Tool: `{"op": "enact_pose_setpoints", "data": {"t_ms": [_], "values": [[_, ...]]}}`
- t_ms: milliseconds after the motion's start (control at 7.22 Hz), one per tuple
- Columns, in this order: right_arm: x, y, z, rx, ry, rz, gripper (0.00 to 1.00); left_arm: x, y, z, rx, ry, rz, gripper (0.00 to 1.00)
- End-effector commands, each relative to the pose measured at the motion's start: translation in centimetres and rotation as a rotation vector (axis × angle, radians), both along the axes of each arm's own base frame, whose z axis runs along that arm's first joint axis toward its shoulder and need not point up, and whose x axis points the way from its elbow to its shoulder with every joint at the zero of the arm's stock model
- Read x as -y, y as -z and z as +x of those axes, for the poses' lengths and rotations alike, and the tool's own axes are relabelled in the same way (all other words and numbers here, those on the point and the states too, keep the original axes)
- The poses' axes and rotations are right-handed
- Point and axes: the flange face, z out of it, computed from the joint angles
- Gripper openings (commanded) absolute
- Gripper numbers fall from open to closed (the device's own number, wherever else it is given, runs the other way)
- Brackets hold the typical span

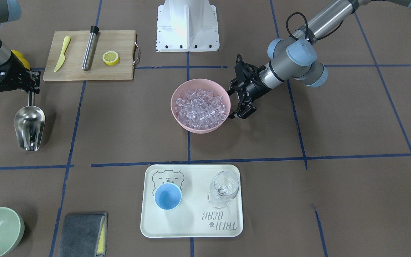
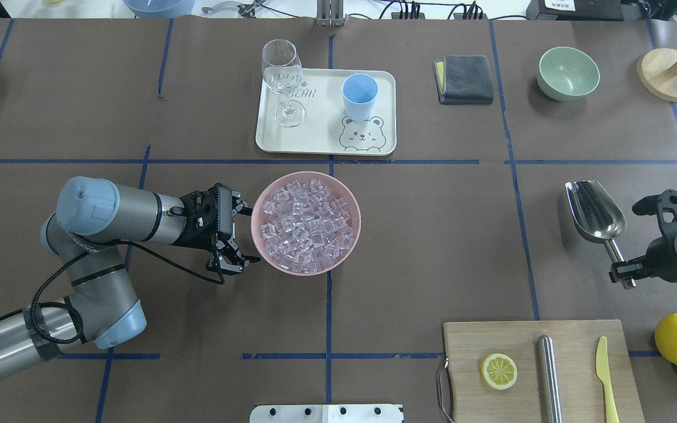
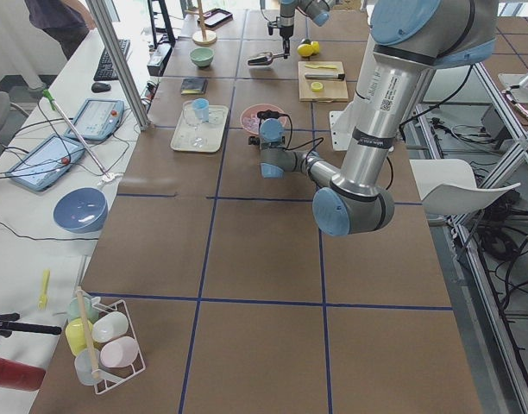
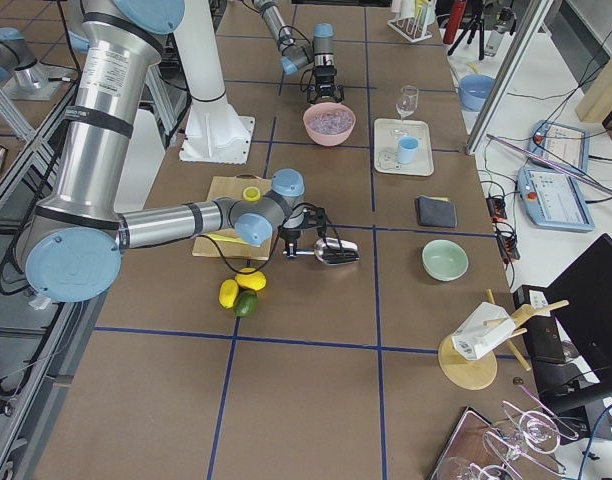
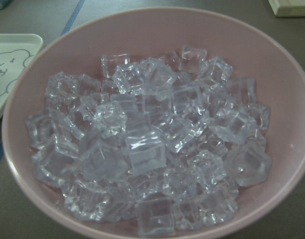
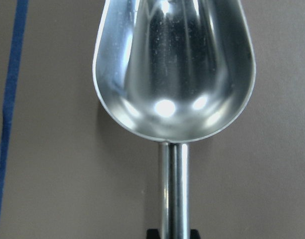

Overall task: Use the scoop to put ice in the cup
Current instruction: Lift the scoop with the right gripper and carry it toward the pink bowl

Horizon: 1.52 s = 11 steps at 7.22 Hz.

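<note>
Currently: right gripper (image 2: 623, 273) clamps shiny stainless-steel scoop (image 2: 596, 211) (by thin handle); left gripper (image 2: 243, 234), jaws apart, beside round pink bowl (image 2: 305, 175).

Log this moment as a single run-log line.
right gripper: shut on scoop handle, scoop empty | left gripper: open beside pink bowl | ice: in bowl | cup: empty, on tray
</note>
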Motion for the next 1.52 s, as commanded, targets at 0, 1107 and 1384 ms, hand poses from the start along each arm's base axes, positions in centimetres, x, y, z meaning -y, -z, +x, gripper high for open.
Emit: {"op": "enact_pose_setpoints", "data": {"t_ms": [0, 1107, 1384], "values": [[0.3, 2.7, 1.2, 0.038, 0.001, 0.056, 0.00, -0.1, 0.1, -0.1, -0.003, 0.001, -0.003, 1.00], [3.0, 13.1, 3.1, 0.187, 0.340, 0.442, 0.00, -0.2, 0.1, -0.1, -0.005, 0.001, -0.017, 1.00], [5.4, 22.9, -1.6, 0.162, 0.402, 0.392, 0.00, -0.2, 0.1, -0.2, -0.006, 0.001, -0.016, 1.00]]}}
